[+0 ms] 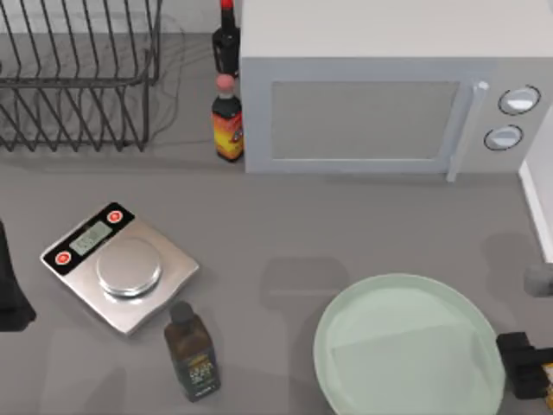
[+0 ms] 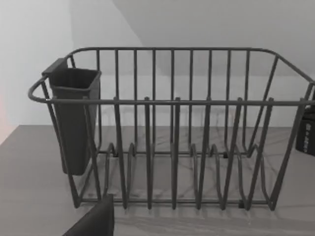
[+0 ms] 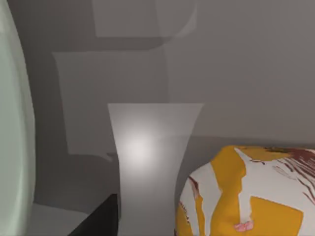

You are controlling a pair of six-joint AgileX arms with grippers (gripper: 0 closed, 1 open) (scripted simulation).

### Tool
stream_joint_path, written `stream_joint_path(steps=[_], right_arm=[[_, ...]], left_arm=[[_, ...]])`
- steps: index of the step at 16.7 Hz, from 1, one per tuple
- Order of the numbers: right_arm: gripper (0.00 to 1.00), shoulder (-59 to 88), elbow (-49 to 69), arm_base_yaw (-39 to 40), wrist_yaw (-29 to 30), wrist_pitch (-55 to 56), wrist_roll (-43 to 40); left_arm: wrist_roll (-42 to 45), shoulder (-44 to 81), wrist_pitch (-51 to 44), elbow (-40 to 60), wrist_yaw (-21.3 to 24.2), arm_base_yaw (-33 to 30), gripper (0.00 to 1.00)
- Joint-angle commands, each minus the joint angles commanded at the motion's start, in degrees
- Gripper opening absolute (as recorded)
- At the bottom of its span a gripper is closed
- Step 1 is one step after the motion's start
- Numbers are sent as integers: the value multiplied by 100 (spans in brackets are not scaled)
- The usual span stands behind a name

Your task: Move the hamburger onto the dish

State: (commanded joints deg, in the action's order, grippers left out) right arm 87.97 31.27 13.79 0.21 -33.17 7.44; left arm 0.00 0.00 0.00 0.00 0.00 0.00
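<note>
By dish [image 1: 346, 363] rim: hamburger [image 3: 246, 196], R gripper [image 1: 529, 367].

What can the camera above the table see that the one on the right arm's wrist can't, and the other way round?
From above: a microwave, a wire dish rack, a kitchen scale, sauce bottles beside the microwave, another dark bottle near the scale, and most of the green dish. The right claw sits at the table's right edge, the left arm at its left edge.

From the right wrist: the hamburger close up, orange-yellow with whitish patches, resting off the dish.

Both: the dish's pale green rim and the grey table.
</note>
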Motion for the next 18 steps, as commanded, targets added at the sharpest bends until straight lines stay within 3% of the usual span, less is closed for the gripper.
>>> stream_joint_path(steps=[2,15,18], right_arm=[[100,0,0,0,0,0,0],[2,0,0,0,0,0,0],[0,0,0,0,0,0,0]], left_arm=[[0,0,0,0,0,0,100],[0,0,0,0,0,0,100],[0,0,0,0,0,0,100]])
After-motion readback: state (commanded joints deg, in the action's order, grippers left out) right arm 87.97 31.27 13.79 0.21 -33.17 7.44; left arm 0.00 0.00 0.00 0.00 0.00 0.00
